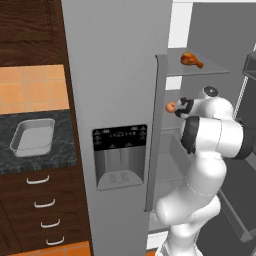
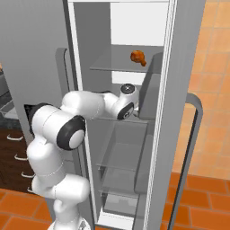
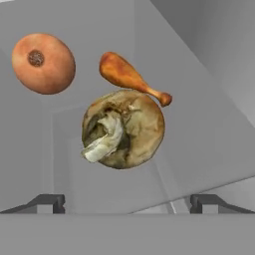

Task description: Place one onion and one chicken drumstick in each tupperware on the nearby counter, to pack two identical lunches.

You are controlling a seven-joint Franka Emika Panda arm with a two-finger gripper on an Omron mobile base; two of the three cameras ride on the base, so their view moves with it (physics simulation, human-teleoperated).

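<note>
Hand view: gripper (image 3: 127,204) is hanging wide open, holding nothing | onion (image 3: 44,63) is sitting upper left beside drumstick (image 3: 130,75), mushroom (image 3: 122,129) nearest | you're wanting to centre on the onion, clearing the mushroom.

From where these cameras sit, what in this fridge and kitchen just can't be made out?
- Second tupperware: the left base view shows one tupperware on the counter; any other is past the edge or behind the fridge door.
- Onion: left base view, partly covered by the arm.
- Gripper: hand view, just its open tips.
</note>
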